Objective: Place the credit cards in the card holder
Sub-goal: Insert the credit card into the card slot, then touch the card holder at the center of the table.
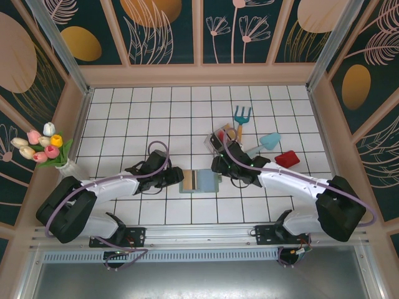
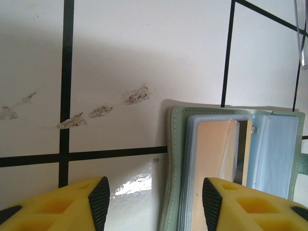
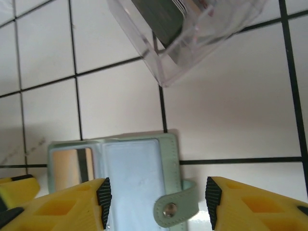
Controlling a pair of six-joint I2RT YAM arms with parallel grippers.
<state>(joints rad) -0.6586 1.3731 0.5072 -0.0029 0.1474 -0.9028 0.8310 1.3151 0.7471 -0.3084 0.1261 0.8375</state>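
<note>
Card holder (image 1: 201,182) lies opened flat on the white tiled tabletop (image 1: 137,124), near the front edge and between the two arms. The left pincer (image 1: 179,179) sits at its left side and the right pincer (image 1: 217,173) at its right. From the left wrist camera I read the left pincer (image 2: 155,204) as released. Its jaws stand apart, the left one over bare tile and the right one over the holder's (image 2: 216,159) left half, and nothing is clamped between them. A tan card (image 2: 217,149) sits in the pale blue-grey pocket of that half, and I can see a dark stripe along one of its edges. Some brownish smudges (image 2: 101,110) mark the tile just left of the holder. From the right wrist camera the right pincer (image 3: 158,204) is also released. Its jaws are spread on either side of the holder's (image 3: 134,168) right half and the snap strap (image 3: 175,209). I cannot tell whether either jaw touches the holder. The same tan card (image 3: 67,166) shows in the far pocket. A clear tray (image 3: 192,33) lies beyond the holder, apart from it, tilted against the tile lines, with a dark card (image 3: 159,19) inside. In the overhead view the tray (image 1: 219,140) sits just behind the right pincer.
</note>
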